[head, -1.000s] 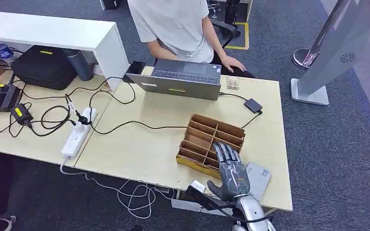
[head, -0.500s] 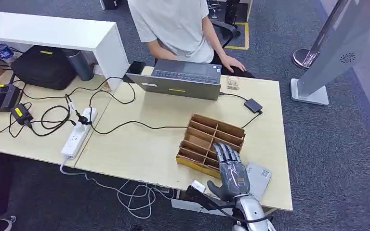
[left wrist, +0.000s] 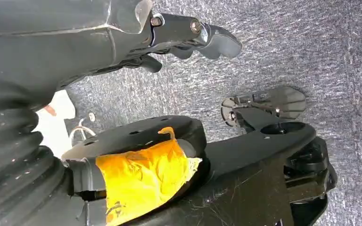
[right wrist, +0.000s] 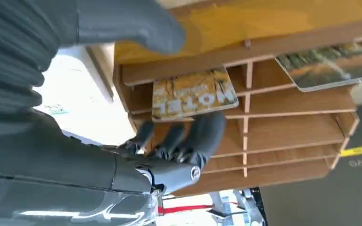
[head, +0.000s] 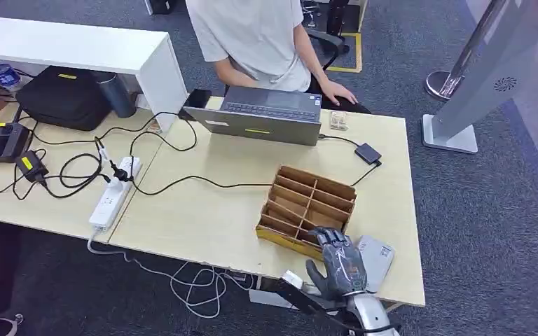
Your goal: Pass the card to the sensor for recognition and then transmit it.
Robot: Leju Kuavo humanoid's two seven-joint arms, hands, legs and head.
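Observation:
A brown cardboard organizer (head: pixel 308 199) stands on the light wooden table (head: pixel 203 217). My right hand (head: pixel 340 266) hovers at its near right corner, fingers bent down toward a front compartment. In the right wrist view a card printed "HOTEL" (right wrist: pixel 193 94) lies in a compartment of the organizer (right wrist: pixel 287 101). The dark fingers (right wrist: pixel 184 136) reach just beside the card's edge and the thumb (right wrist: pixel 146 28) stays apart on its other side; nothing is pinched. A second card (right wrist: pixel 330 66) lies in another compartment. A grey-white sensor box (head: pixel 377 255) sits right beside the hand. My left hand (left wrist: pixel 188 33) hangs over grey carpet, holding nothing.
A person (head: pixel 252 35) sits behind a grey laptop (head: pixel 266 115) at the table's far side. A cable runs to a small black box (head: pixel 368 152). A white power strip (head: pixel 112 192) and a black bag (head: pixel 63 94) lie left. A silver stand (head: pixel 462 91) rises at the right.
My right hand has drawn back toward the table's near edge and its fingers have bent downward at the organizer's front compartment. Nothing else has moved.

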